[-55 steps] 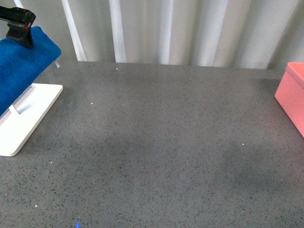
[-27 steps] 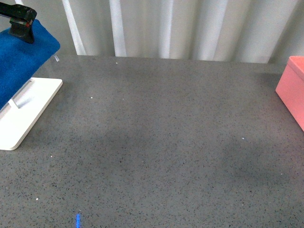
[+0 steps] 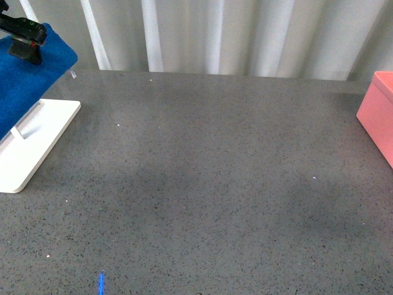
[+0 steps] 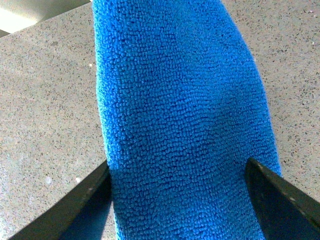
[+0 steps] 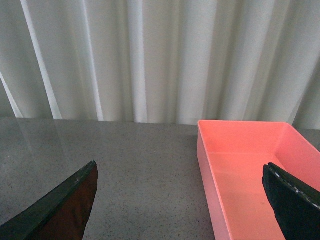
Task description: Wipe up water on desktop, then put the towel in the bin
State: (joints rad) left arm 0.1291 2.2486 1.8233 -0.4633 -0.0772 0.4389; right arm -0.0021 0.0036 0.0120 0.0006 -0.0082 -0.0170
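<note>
The blue towel hangs over a rack at the far left of the desktop. My left gripper is at the towel's top edge. In the left wrist view the towel fills the gap between the open fingers, one on each side of it; my left gripper is not closed on it. The pink bin stands at the right edge. My right gripper is open and empty above the desktop, beside the bin's near wall; the bin is empty. I cannot make out water.
The rack's flat white base lies at the left with a grey bar on it. White curtains hang behind the desk's far edge. A small blue light mark shows near the front edge.
The front view has shifted slightly, so the rack base sits a little higher in it. My left gripper stays at the towel's top, shifted a little lower in the view. The blue mark looks longer.
</note>
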